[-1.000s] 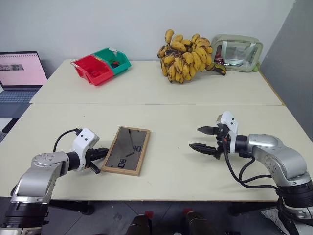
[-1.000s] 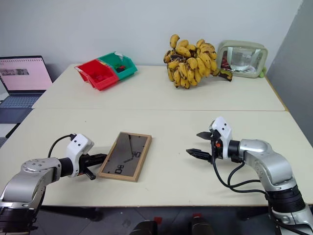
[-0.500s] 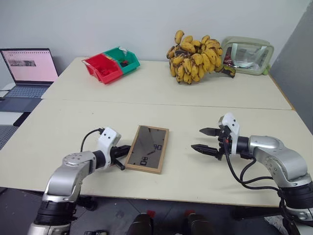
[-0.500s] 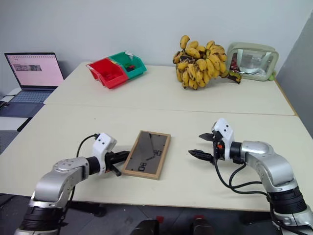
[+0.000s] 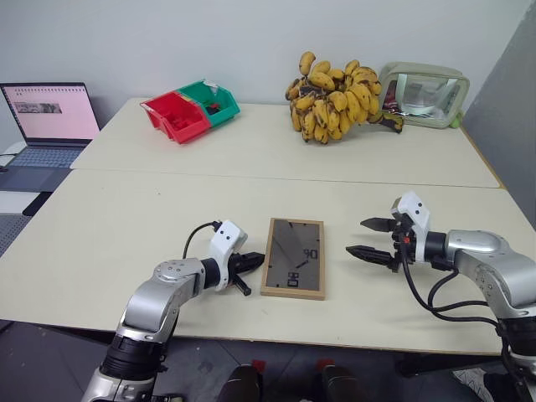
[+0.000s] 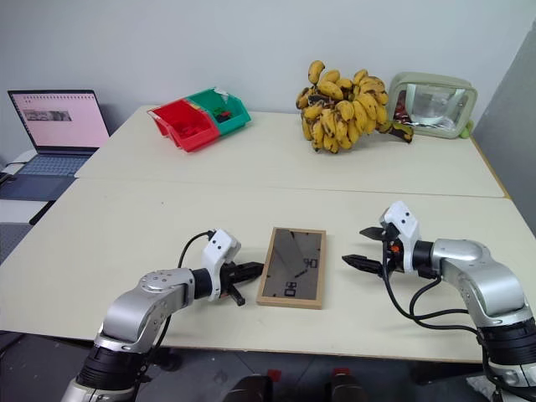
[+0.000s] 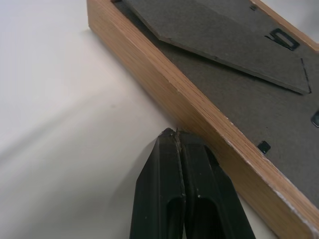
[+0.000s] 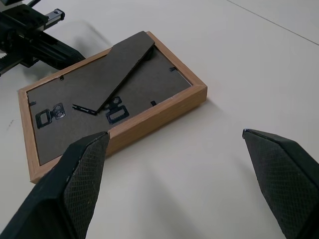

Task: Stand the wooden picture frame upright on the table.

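The wooden picture frame (image 5: 295,258) lies flat on the table (image 5: 126,209), back side up, with its dark stand folded down; it sits near the front edge, between my two arms. My left gripper (image 5: 255,261) is shut, and its tip (image 7: 175,133) presses against the frame's long left side (image 7: 209,119). My right gripper (image 5: 364,237) is open and hovers a short way to the right of the frame, pointing at it, with nothing between its fingers. In the right wrist view the frame (image 8: 99,94) lies ahead of the spread fingertips (image 8: 92,149).
A big bunch of bananas (image 5: 335,96) and a glass-fronted pale green case (image 5: 423,92) stand at the back right. Red and green bins (image 5: 188,109) sit at the back left. A laptop (image 5: 50,113) is on a side desk to the left. A seam (image 5: 251,176) crosses the tabletop.
My shut left gripper has slid to the right, pushing the frame rightward and turning it squarer to the table edge. The right gripper drew back slightly to the right, still open.
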Motion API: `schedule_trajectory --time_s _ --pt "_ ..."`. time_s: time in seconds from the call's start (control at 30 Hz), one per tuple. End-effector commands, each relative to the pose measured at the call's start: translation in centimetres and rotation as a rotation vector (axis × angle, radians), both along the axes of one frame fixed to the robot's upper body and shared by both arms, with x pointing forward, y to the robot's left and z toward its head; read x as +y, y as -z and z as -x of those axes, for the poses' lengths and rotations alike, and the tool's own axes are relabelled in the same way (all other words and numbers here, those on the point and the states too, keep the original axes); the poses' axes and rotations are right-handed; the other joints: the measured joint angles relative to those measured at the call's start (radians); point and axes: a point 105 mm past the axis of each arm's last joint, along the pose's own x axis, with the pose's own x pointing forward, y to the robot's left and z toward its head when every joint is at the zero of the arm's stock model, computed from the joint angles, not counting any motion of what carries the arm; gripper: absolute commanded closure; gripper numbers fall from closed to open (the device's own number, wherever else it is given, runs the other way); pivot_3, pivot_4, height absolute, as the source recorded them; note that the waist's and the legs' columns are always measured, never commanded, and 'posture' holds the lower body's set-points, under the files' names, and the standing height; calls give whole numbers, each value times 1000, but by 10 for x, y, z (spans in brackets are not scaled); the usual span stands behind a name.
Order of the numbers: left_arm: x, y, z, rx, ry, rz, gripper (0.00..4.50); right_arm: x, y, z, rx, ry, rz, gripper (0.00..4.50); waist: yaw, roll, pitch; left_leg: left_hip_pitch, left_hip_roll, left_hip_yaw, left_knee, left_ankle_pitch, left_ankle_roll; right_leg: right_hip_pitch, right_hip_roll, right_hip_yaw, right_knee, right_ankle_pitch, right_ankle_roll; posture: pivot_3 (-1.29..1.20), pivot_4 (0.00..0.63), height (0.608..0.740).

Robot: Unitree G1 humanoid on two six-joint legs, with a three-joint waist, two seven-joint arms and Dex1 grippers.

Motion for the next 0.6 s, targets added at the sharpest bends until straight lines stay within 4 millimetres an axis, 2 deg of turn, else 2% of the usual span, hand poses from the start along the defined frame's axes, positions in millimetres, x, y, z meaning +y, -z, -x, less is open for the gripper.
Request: schedule_trajectory --time_s 0.03,0.23,0.37,0.5,0.6 --pt "-14 -5 1 -11 61 32 4479 -6 -14 -2 -59 9 2 0 0 0 0 0 0 0 0 0 0 0 0 0 0 0 0 0 150 740" --pt "-22 -4 -2 -16 76 28 4479 -5 -16 -2 -60 9 9 0 0 0 0 0 0 0 0 0 0 0 0 0 0 0 0 0 150 740" --pt "1 -20 -4 -70 70 8 4479 -8 -15 -3 -59 17 18 0 -7 0 0 0 1 0 0 0 0 0 1 0 0 0 0 0 150 740" --pt "25 -39 1 10 82 74 3826 -8 -10 -5 -56 7 42 0 -20 0 0 0 2 0 0 0 0 -1 2 0 0 0 0 0 150 740" --pt "43 -69 2 188 62 272 3104 -13 -2 -9 -44 -9 98 583 -24 0 1 0 2 0 0 0 0 -1 4 0 1 -1 1 0 150 740"
